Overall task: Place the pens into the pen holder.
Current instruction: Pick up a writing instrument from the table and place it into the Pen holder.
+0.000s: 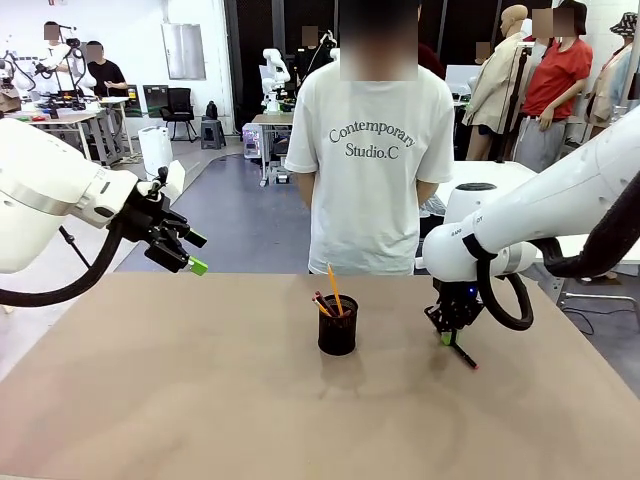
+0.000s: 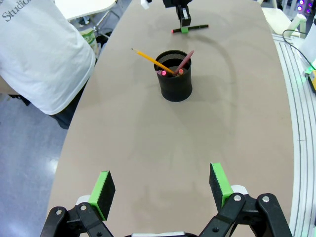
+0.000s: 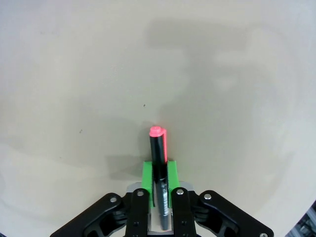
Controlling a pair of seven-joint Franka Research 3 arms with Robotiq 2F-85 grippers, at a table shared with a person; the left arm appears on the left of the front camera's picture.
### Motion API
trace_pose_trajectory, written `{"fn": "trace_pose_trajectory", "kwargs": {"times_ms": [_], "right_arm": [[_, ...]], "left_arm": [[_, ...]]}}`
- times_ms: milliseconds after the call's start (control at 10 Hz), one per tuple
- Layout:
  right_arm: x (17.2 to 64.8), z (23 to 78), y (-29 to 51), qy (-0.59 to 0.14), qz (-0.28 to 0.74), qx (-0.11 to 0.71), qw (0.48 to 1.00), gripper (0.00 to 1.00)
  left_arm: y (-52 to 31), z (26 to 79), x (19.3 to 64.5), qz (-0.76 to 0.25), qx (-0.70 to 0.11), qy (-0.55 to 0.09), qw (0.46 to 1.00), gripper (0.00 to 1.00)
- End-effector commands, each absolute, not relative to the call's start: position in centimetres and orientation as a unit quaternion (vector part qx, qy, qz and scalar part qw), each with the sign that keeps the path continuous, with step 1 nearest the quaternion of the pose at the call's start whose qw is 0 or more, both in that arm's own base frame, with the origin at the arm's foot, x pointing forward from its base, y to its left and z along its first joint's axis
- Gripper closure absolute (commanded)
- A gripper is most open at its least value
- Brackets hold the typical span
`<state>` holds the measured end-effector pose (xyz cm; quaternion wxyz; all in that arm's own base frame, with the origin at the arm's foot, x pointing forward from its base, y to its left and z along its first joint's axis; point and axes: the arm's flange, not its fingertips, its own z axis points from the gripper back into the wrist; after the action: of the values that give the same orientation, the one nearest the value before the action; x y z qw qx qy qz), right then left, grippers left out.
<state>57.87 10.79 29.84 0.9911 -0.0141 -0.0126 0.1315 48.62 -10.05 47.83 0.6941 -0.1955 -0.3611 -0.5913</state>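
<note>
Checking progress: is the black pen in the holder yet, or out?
Out. The black pen lies on the table between the right gripper pads, beside the pen holder.

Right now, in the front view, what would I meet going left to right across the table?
Left gripper, jaws open above the table → pen holder → right gripper, jaws shut on the black pen.

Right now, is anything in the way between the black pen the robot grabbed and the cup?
Nothing visible: bare table lies between the black pen in the right gripper and the pen holder.
</note>
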Motion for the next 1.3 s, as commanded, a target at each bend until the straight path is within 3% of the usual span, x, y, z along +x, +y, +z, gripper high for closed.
{"fn": "trace_pose_trajectory", "kwargs": {"times_ms": [0, 200, 400, 700, 900, 1000, 1200], "right_arm": [[57.9, 29.7, 10.7, -0.015, 0.154, 0.013, 0.988, 1.0], [58.1, 30.7, 10.5, -0.033, 0.17, 0.062, 0.983, 1.0], [57.7, 34.1, 9.5, -0.094, 0.188, 0.211, 0.955, 1.0], [57.1, 38.2, 7.9, -0.156, 0.228, 0.316, 0.908, 1.0], [56.7, 40.8, 6.3, -0.235, 0.294, 0.396, 0.837, 1.0], [56.2, 42.3, 5.1, -0.299, 0.353, 0.425, 0.778, 1.0], [54.9, 44.9, 3.8, -0.372, 0.404, 0.442, 0.709, 1.0]], "left_arm": [[-9.9, 48.0, 48.6, -0.589, -0.192, -0.359, 0.698, 0.0], [-9.9, 48.0, 48.6, -0.589, -0.192, -0.359, 0.698, 0.0], [-9.9, 48.0, 48.6, -0.589, -0.192, -0.359, 0.698, 0.0], [-9.9, 48.0, 48.6, -0.589, -0.192, -0.359, 0.698, 0.0], [-9.9, 48.0, 48.6, -0.589, -0.192, -0.359, 0.698, 0.0], [-9.9, 48.0, 48.6, -0.589, -0.192, -0.359, 0.698, 0.0], [-9.9, 48.0, 48.6, -0.589, -0.192, -0.359, 0.698, 0.0]]}}
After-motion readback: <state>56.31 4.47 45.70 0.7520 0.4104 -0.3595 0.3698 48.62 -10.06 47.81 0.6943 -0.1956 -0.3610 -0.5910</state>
